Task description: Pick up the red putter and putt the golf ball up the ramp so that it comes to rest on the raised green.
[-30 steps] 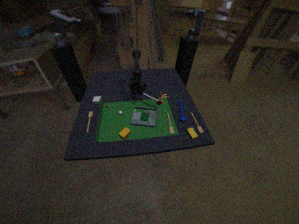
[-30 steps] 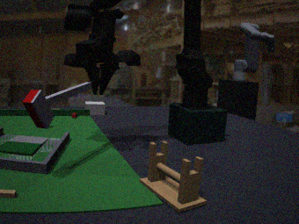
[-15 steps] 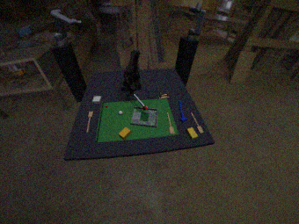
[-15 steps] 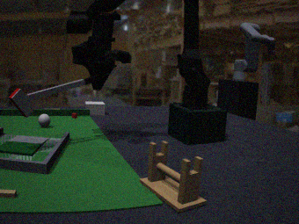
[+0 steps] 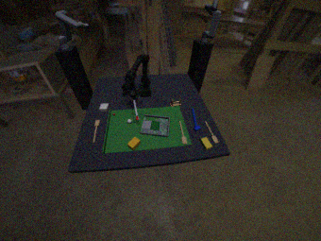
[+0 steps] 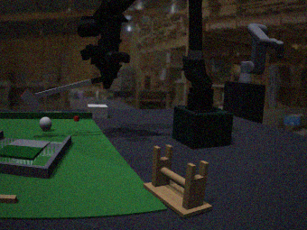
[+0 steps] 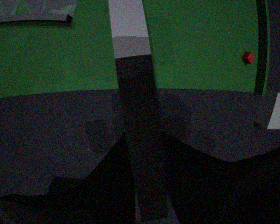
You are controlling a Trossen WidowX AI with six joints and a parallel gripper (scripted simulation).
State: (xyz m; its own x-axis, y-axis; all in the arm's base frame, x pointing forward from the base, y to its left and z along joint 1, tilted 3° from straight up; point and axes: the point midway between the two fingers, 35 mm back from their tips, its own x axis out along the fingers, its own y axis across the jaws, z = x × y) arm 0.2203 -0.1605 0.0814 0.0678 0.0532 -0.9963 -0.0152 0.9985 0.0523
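- My gripper (image 5: 133,95) has its jaws pinched down narrow on the putter (image 5: 135,110). On the wrist cam the pale shaft (image 7: 128,16) runs straight out from between the fingers.
- From the top view the putter angles down from the gripper toward the turf (image 5: 118,140), with its red head (image 5: 137,118) right beside the ball (image 5: 129,121). I can't tell if they're actually touching.
- The ball sits on the turf just left of the grey ramp (image 5: 155,125), which has the raised green (image 5: 156,124) in its middle.
- There's a small red marker (image 6: 76,118) at the far edge of the turf, near the ball on the exterior cam.
- An empty wooden rack (image 6: 179,183) sits on the dark mat (image 5: 156,160), just off the turf's near right corner in the exterior view.
- Also lying around are two yellow blocks (image 5: 134,143), a blue putter (image 5: 194,120) and a few wooden ones on the right.
- The room's super dim. It's a workshop with benches and two robot arms (image 5: 200,62) behind the mat.
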